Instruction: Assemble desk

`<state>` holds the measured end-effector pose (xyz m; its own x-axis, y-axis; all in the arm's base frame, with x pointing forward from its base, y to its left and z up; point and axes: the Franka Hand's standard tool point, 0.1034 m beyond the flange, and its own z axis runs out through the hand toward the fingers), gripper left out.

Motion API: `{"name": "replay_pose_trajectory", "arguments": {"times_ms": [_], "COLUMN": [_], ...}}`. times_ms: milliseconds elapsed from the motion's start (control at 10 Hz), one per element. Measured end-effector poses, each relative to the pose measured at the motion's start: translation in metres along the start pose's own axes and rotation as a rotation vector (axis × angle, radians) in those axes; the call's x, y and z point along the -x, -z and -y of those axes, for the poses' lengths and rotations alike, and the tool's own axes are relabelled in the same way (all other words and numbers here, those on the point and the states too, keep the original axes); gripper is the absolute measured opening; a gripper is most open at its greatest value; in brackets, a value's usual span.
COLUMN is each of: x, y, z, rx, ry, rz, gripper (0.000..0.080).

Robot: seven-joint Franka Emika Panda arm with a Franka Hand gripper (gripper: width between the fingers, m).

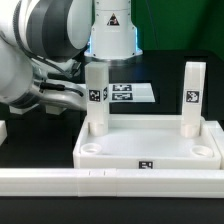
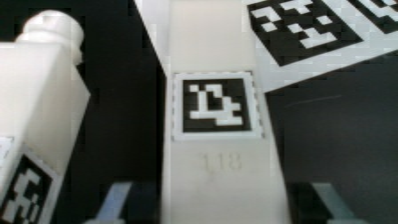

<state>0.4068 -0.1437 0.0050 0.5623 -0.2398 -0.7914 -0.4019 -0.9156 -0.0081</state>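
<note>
The white desk top (image 1: 150, 150) lies on the black table with two white legs standing upright in its back corner sockets, one on the exterior view's left (image 1: 95, 95) and one on the right (image 1: 193, 95). In the wrist view a tagged leg (image 2: 217, 110) runs between my gripper's (image 2: 217, 198) fingers (image 2: 121, 200). The jaws are closed on the leg. Another tagged leg (image 2: 45, 100) lies beside it. In the exterior view the arm reaches in from the left and my gripper (image 1: 72, 92) is left of the standing legs.
The marker board (image 1: 130, 92) lies behind the desk top and also shows in the wrist view (image 2: 311, 30). A long white rail bar (image 1: 110, 180) runs along the front, close to the desk top's near edge. The robot base (image 1: 112, 35) stands at the back.
</note>
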Motion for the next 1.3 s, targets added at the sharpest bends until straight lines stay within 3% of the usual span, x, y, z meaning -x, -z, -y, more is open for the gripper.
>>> {"name": "replay_pose_trajectory", "arguments": {"times_ms": [200,700,800,1000,1300], "x": [0.001,0.022,0.028,0.027,0.024], "y": [0.006,0.062,0.075,0.081,0.091], "z": [0.001,0.011,0.012,0.014,0.013], "rx": [0.000,-0.027,-0.015,0.004,0.004], "ry": [0.012,0.076,0.091,0.110,0.111], "rz": [-0.009,-0.061,-0.077,-0.107,-0.138], "gripper": [0.0288,0.0290,0.0290,0.0290,0.0290]}}
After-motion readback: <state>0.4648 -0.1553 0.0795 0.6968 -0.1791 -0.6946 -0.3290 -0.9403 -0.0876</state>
